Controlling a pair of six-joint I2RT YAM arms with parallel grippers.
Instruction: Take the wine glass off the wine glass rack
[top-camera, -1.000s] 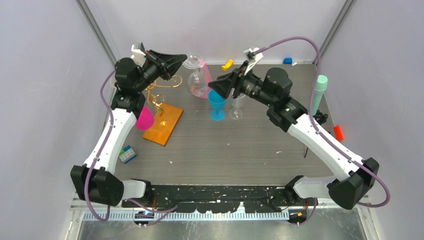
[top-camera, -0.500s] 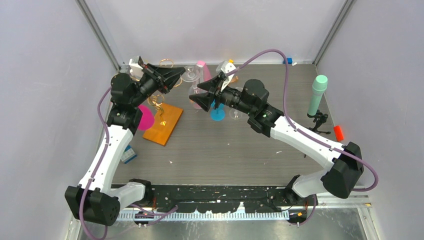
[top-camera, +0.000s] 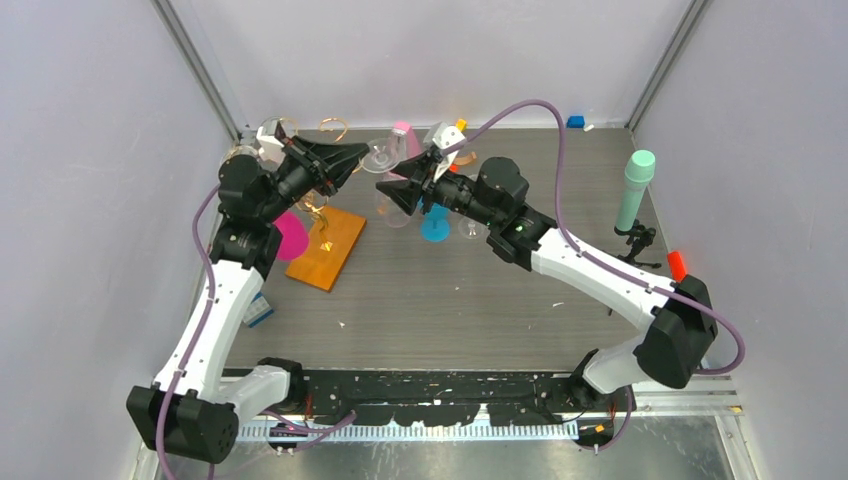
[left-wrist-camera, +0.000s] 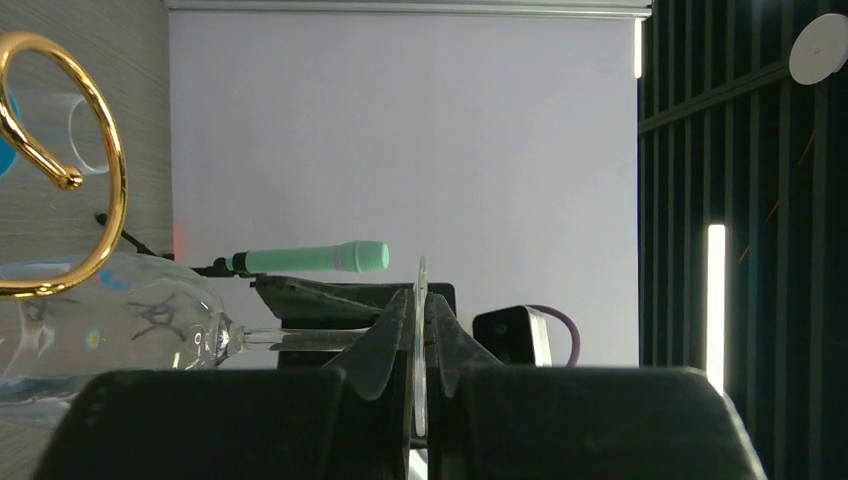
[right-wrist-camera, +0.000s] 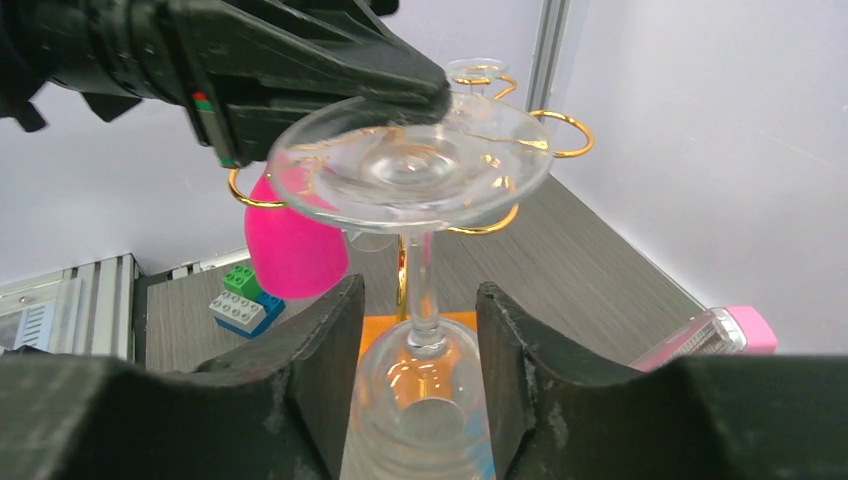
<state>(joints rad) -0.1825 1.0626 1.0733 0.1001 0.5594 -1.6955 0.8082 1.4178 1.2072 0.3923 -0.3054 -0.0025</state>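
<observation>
A clear wine glass (top-camera: 391, 203) hangs upside down in the air, just right of the wine glass rack (top-camera: 318, 203), a gold wire stand on an orange base (top-camera: 330, 255). My left gripper (top-camera: 357, 154) is shut on the edge of the glass's round foot (left-wrist-camera: 420, 300). In the left wrist view the bowl (left-wrist-camera: 110, 320) lies to the left beside a gold ring (left-wrist-camera: 105, 170). My right gripper (right-wrist-camera: 418, 300) is open, with a finger on each side of the stem and the top of the bowl (right-wrist-camera: 425, 400). It also shows in the top view (top-camera: 388, 188). I cannot tell whether the fingers touch the glass.
A pink metronome (top-camera: 402, 135) stands behind the glass. A blue cup (top-camera: 435, 222) and another clear glass (top-camera: 470, 226) stand under my right arm. A magenta cup (top-camera: 291, 238) hangs on the rack, and toy bricks (top-camera: 257, 309) lie left of it. A green cylinder (top-camera: 634, 190) stands at right.
My right gripper has swung left from above the blue cup to straddle the hanging glass. My left gripper has shifted slightly back, still holding the glass's foot.
</observation>
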